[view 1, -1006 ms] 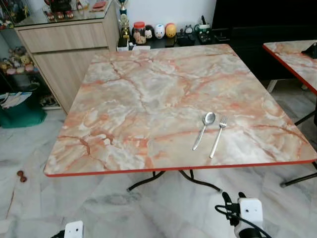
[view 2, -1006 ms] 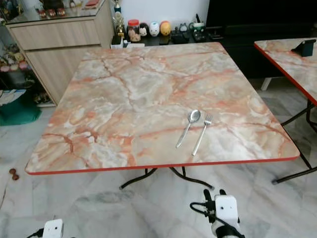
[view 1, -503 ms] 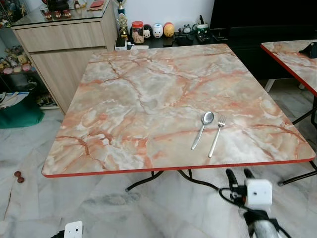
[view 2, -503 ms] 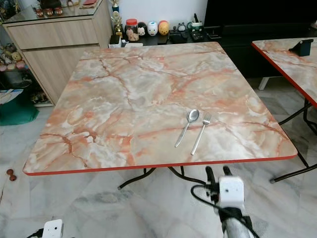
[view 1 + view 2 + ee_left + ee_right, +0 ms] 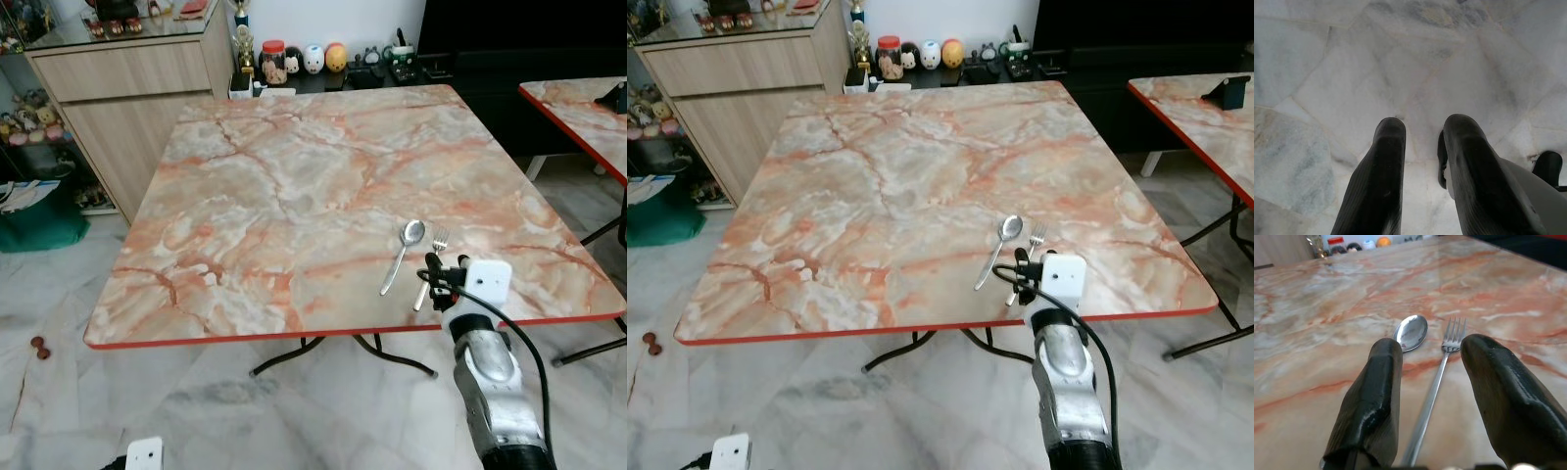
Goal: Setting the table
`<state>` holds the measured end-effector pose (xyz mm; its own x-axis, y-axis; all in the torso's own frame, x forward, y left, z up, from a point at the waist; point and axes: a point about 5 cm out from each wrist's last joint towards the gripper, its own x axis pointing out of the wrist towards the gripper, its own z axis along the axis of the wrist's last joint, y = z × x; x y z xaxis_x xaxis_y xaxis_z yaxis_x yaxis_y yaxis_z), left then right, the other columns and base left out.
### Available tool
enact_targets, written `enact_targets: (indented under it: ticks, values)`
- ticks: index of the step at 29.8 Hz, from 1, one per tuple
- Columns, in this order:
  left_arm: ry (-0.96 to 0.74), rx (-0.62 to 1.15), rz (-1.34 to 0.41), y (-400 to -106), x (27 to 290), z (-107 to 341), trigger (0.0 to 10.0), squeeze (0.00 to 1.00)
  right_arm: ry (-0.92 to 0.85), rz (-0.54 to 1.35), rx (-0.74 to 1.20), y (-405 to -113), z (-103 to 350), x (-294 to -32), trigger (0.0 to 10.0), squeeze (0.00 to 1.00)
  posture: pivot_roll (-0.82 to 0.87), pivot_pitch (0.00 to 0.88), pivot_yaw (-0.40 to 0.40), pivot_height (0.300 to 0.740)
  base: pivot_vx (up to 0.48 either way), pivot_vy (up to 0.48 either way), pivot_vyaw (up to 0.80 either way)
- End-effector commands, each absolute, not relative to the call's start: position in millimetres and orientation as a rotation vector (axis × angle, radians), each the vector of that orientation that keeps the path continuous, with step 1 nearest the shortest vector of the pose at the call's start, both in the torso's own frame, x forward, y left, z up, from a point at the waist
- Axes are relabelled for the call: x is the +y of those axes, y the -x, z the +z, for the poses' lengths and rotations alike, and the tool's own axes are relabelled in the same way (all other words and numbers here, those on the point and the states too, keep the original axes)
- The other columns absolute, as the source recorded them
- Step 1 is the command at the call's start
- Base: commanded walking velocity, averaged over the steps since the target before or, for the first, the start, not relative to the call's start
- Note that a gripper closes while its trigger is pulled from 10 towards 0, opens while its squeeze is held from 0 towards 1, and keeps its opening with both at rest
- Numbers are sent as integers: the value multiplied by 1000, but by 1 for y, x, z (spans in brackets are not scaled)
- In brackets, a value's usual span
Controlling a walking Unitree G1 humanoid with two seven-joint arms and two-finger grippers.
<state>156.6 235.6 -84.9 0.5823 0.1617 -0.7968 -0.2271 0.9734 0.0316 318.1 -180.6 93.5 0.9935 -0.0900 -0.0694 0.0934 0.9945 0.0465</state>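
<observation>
A: So, what could go wrong w/ the right gripper (image 5: 1427,396)?

B: Its two black fingers are apart, w/ the fork (image 5: 1436,387) handle below them. The fork lies flat & thin on the table (image 5: 294,166), so I think the tips could slip off it. They could also push it, and it lies near the front edge, so it may drop. The spoon (image 5: 402,253) is just beside it & could get bumped too.

A: How does the fork look?

B: Shiny, silver, long thin handle, prongs pointing away from the robot.

A: And the left gripper (image 5: 1422,147)?

B: Hangs over the floor (image 5: 1327,63), fingers a bit apart, holding nothing.
</observation>
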Motion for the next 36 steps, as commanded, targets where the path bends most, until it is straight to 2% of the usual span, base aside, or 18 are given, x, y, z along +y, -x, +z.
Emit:
enact_targets:
  ticks: [1,2,4,5,13,14,15,28,32,36]
  values:
    - [59,954,234,-151,240,-86,10000,0,-93,-116,99,-323,91,-180,10000,0,-89,0,63,740,0,0,0]
    - [59,954,234,-152,240,-86,10000,0,-96,-122,118,-326,90,-179,10000,0,-89,0,64,740,0,0,0]
    - [58,954,235,-152,240,-86,10000,0,-118,-148,137,-332,89,-179,10000,592,-89,0,68,740,0,0,0]
    - [57,954,234,-152,240,-86,10000,0,-136,-151,138,-334,89,-178,10000,1000,-89,0,68,740,0,0,0]
    - [56,956,236,-152,241,-86,10000,0,-197,-179,224,-354,90,-168,10000,1000,-85,0,71,740,0,0,0]
    - [57,951,234,-154,240,-86,10000,0,-190,-169,216,-356,93,-165,10000,137,-81,0,69,740,0,0,0]
    - [59,946,234,-155,240,-85,10000,0,-183,-161,210,-358,95,-162,10000,0,-81,0,68,740,0,0,0]
    - [77,956,248,-149,239,-88,10000,0,-187,-154,167,-366,103,-156,10000,0,-83,0,62,740,0,0,0]
    - [95,927,258,-151,238,-87,10000,0,-102,-106,41,-363,113,-157,10000,0,-77,0,56,740,0,0,0]
    - [98,906,264,-154,239,-85,10000,0,25,-13,-77,-346,113,-158,10000,0,-77,0,52,740,0,0,0]
